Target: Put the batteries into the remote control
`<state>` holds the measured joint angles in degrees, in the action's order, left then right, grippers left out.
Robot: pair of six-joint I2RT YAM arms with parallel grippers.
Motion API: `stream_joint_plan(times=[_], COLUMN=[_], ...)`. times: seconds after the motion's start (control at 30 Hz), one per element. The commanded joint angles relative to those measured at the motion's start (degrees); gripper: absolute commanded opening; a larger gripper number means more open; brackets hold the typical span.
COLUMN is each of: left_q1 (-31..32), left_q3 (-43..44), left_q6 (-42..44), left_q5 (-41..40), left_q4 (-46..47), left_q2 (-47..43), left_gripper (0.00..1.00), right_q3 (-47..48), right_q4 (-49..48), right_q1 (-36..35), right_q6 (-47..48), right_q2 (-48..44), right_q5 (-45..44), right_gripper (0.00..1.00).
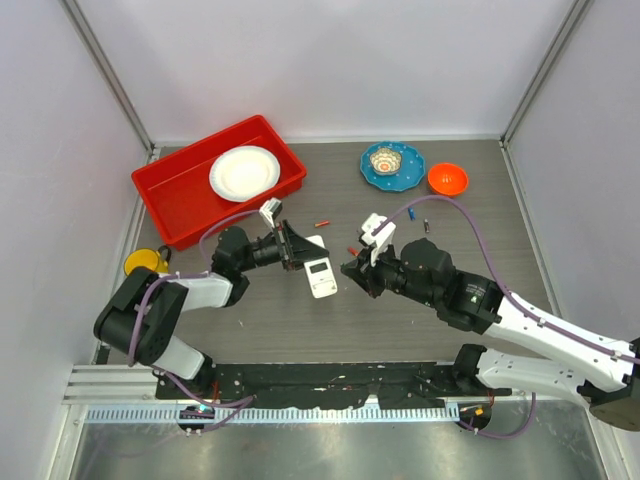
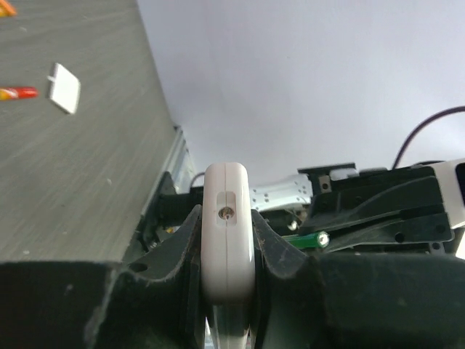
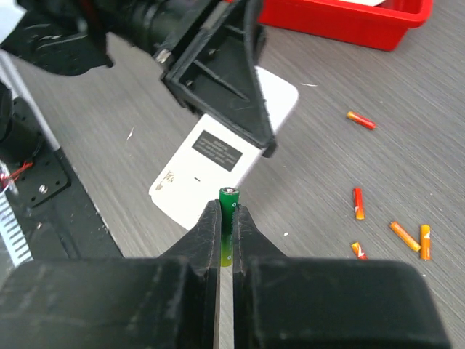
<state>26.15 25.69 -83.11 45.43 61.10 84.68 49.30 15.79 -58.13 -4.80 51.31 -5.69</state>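
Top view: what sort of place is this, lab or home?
Probably a lab test cell: plain white panels and metal posts box in the table, and a mounting rail runs along its near edge.

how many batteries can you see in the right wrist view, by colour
green battery, pinched in the right gripper: 1
red-orange batteries, lying loose: 5
total: 6
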Motion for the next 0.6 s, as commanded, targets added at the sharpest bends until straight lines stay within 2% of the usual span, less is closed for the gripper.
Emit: stream_joint_plan(times=[0.0, 0.07, 0.2, 0.43, 0.57], left_q1=[2.32, 3.81, 5.66, 7.16, 7.16], left_q3=[4.79, 5.94, 8.40, 10.08, 10.78], left_q6=[-5.92, -6.10, -4.44, 4.52, 8.14], left_q5=[7.12, 9.41, 11.96, 13.90, 13.98], left_q4=[10.62, 10.79, 8.95, -5.44, -11.35], left_q2=[3.20, 3.73, 3.47, -0.48, -2.85], left_gripper=[0.00, 0.00, 0.00, 0.00, 0.00], right_q3=[3.08, 3.87, 3.70, 7.21, 7.57], right_q4=[1.78, 2.66, 1.35, 3.63, 3.72], right_q1=[-0.58, -0.84, -2.34, -5.23, -8.57], right_q6=[4.71, 7.34, 9.45, 12.18, 13.76], right_q2=[-0.86, -0.86, -2.26, 0.89, 2.12], right_q5=[4.90, 8.84, 9.12, 11.67, 10.00], right_gripper=[0.01, 0.01, 0.01, 0.01, 0.01])
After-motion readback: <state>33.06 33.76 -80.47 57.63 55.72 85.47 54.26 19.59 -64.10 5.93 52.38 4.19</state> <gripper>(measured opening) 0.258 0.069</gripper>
